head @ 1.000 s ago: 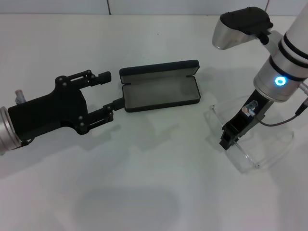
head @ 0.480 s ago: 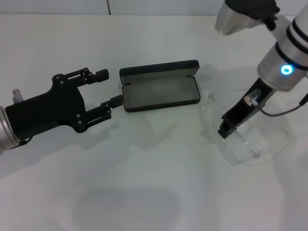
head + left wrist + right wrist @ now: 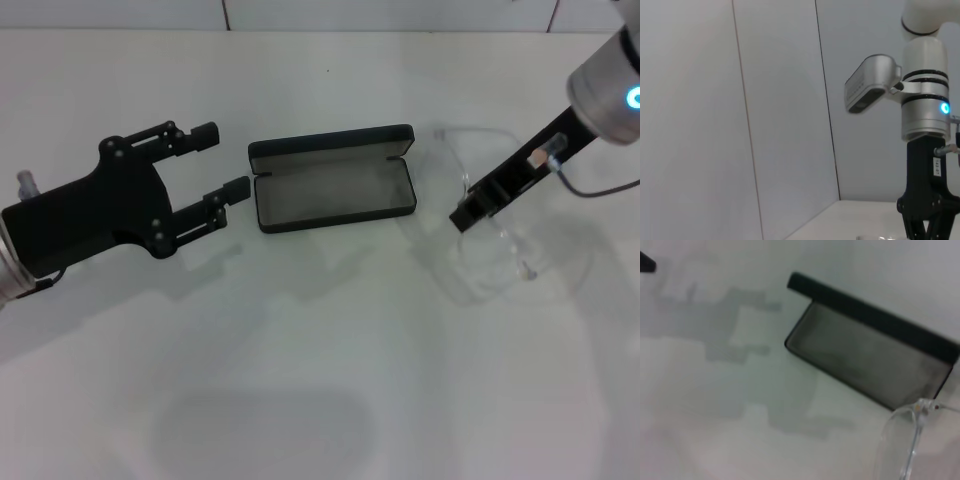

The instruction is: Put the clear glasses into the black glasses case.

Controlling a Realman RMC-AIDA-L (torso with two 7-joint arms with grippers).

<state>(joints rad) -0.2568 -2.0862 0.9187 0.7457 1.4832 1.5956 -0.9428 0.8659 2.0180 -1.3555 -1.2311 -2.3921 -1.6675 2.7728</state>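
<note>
We have the glasses (image 3: pixel 480 215) pinched in our right gripper (image 3: pixel 466 214), mid-carry; next we bring them over the open case (image 3: pixel 333 190) beside it, our left gripper (image 3: pixel 222 162) spread near its far end.

The case (image 3: pixel 333 178) lies open at upper centre of the head view. The glasses (image 3: pixel 478 215) sit just right of it. The left gripper (image 3: pixel 222 160) is left of it.

Right gripper (image 3: pixel 468 214), jaws closed on the clear glasses (image 3: pixel 478 240), has risen and shifted toward the black glasses case (image 3: pixel 333 178); the glasses now hang off the table, tilted (earlier resting flat), just beside the case's right end. Left gripper (image 3: pixel 222 162) has stayed about where it was beside the case
</note>
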